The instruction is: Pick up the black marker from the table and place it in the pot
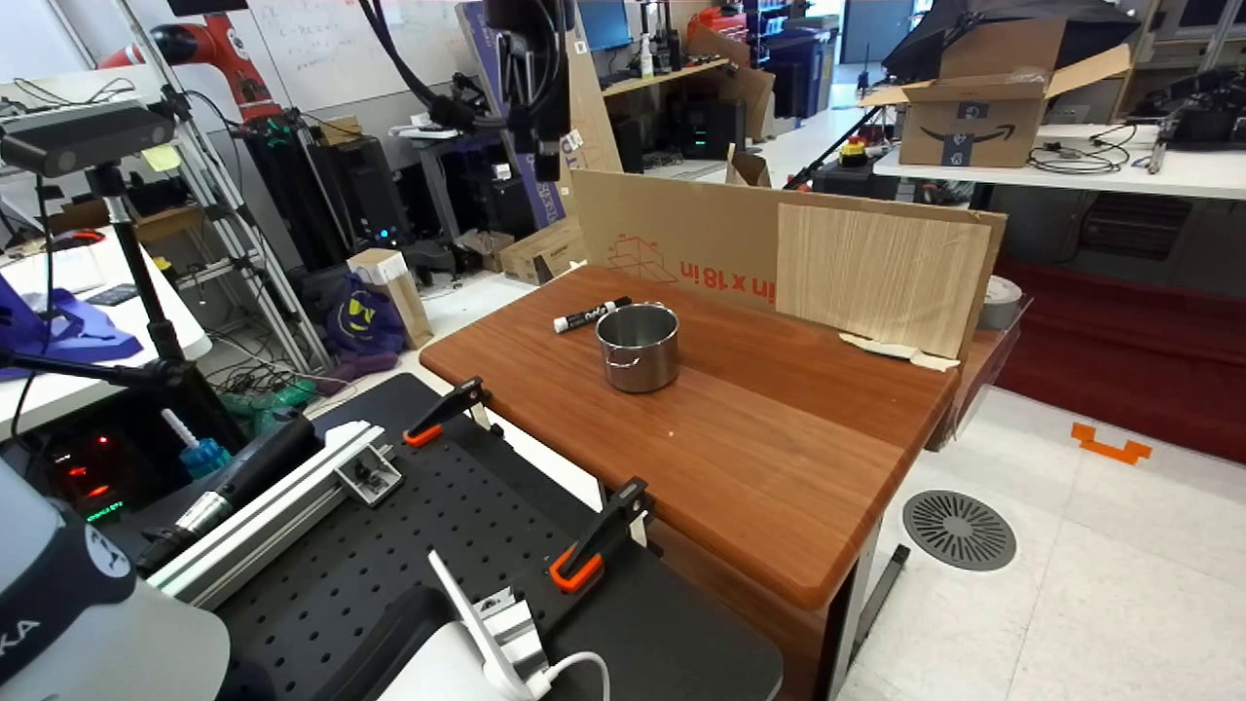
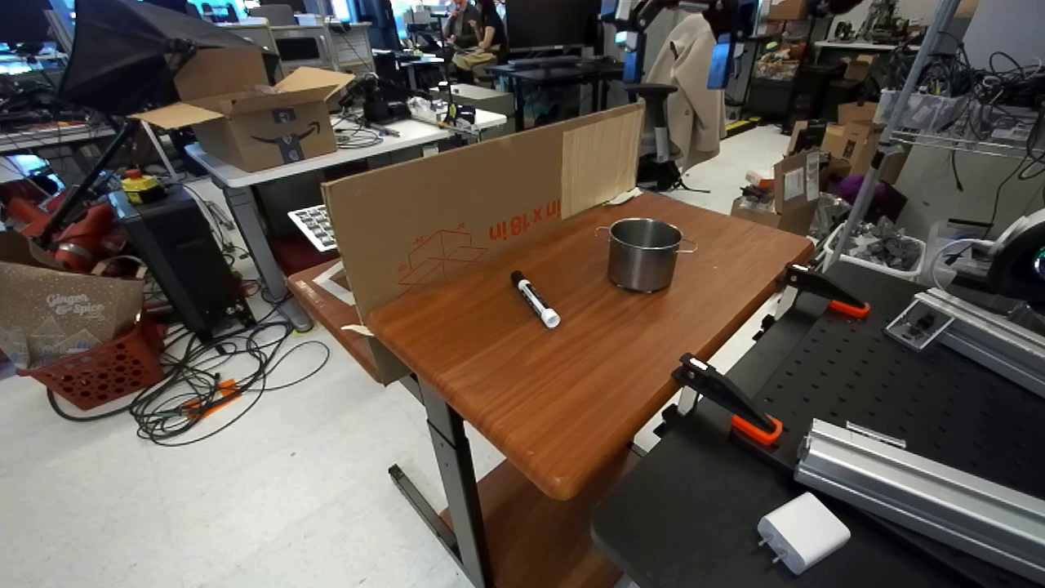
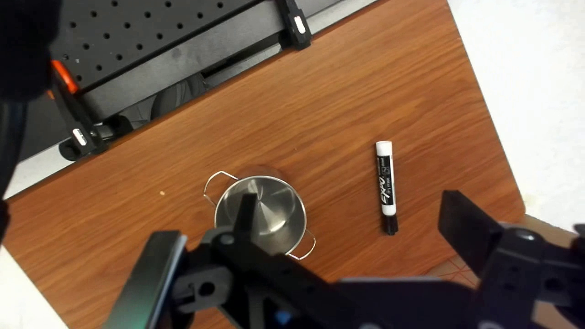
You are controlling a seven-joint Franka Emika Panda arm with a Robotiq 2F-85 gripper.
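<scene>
The marker, with white body, black label and black cap, lies flat on the table beside the pot in both exterior views and in the wrist view. The small silver pot stands upright on the reddish-brown table; it also shows in an exterior view and the wrist view. Its visible inside holds nothing. My gripper is open and empty, high above the table; its spread fingers show in an exterior view. In the wrist view one finger covers part of the pot, and the marker appears between the fingers.
A cardboard panel stands upright along the table's back edge. Black clamps with orange grips sit at the front edge, beside a black perforated board. A white plug adapter lies on that board.
</scene>
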